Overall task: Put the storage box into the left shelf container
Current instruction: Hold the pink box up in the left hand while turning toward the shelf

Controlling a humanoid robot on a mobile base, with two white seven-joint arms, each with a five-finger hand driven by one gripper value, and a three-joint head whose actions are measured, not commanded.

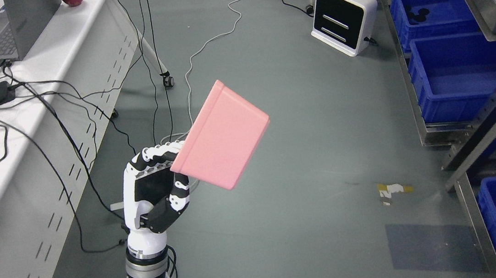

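Note:
My left hand (166,173) comes up from the bottom left and is shut on a pink storage box (221,136). It grips the box by its lower left edge and holds it tilted in the air above the grey floor. The metal shelf (487,132) stands at the right edge with several blue containers; the nearest is the one at the bottom right, with one in the middle and one above it (432,4) farther back. The box is well left of the shelf. My right hand is out of view.
A white table (23,148) with a laptop (15,25), a power brick and trailing cables runs along the left. A white box-shaped device (343,16) stands on the floor at the back. Yellow tape (394,190) marks the floor by the shelf's foot.

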